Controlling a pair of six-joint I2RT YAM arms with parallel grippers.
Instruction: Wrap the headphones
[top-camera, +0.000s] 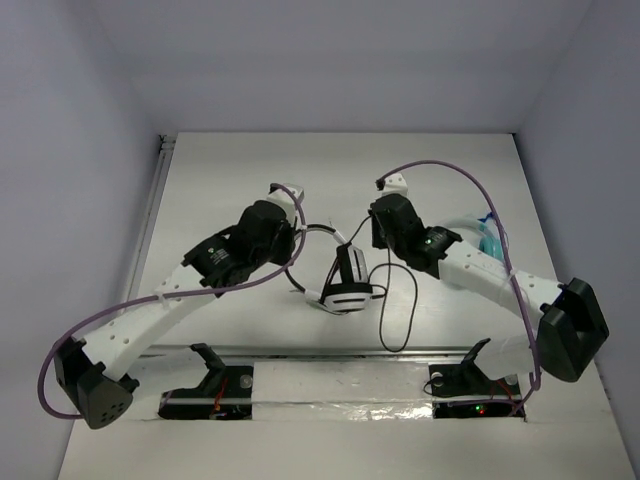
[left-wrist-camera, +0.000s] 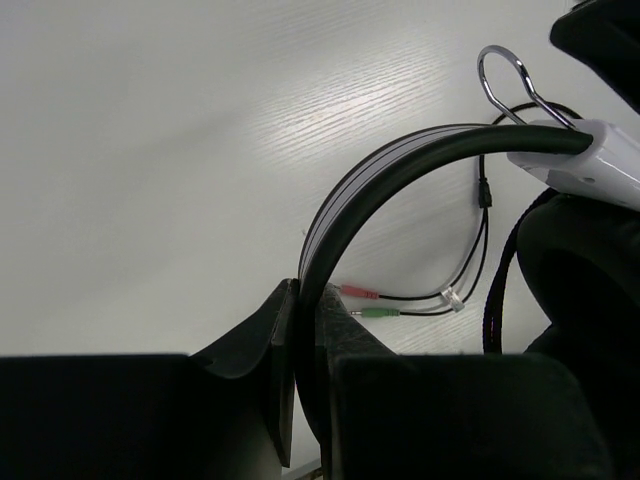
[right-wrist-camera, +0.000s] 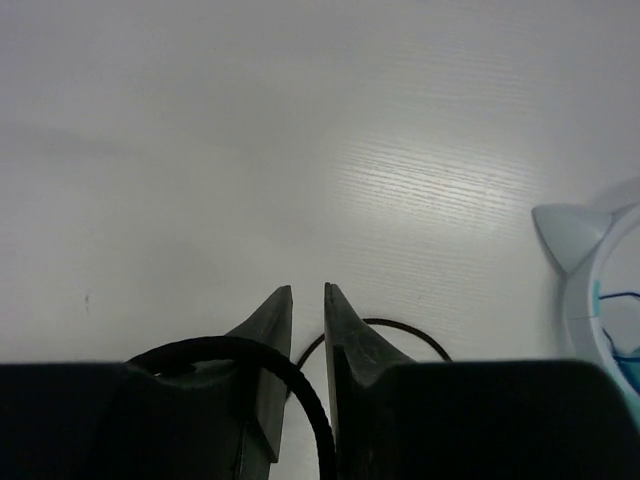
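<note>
The black-and-white headphones are held up off the table between my arms, earcups down. Their thin black headband arcs left to my left gripper. In the left wrist view the left gripper is shut on the headband, with the white earcup arm at the upper right. The cable loops toward the near edge, and its pink and green plugs lie on the table. My right gripper is just right of the headphones. In its wrist view the right gripper is nearly closed, with the braided cable running between the fingers.
Teal cat-ear headphones lie by the right arm and show at the right edge of the right wrist view. A raised strip crosses the table near the arm bases. White walls surround the table.
</note>
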